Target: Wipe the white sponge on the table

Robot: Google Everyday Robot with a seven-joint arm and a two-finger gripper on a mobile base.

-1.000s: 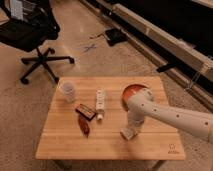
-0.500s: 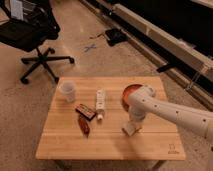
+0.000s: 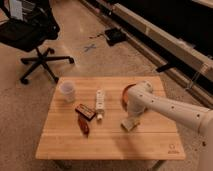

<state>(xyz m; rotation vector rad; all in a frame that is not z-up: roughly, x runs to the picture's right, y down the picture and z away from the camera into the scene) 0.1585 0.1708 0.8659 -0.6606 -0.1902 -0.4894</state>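
Note:
The white sponge (image 3: 128, 125) lies on the light wood table (image 3: 110, 145), right of centre. My gripper (image 3: 131, 120) comes down on it from above at the end of the white arm (image 3: 170, 107), which reaches in from the right. The gripper is shut on the sponge and holds it against the table top. The gripper hides the upper part of the sponge.
An orange bowl (image 3: 126, 93) stands just behind the gripper, partly hidden by the arm. A white tube (image 3: 100, 103), a dark packet (image 3: 85, 111) and a red item (image 3: 84, 125) lie left of the sponge. A translucent cup (image 3: 67, 91) stands at the far left. An office chair (image 3: 30, 35) stands beyond the table.
The gripper and the sponge have slid a little toward the far side of the table, nearer the orange bowl. Nothing else has moved.

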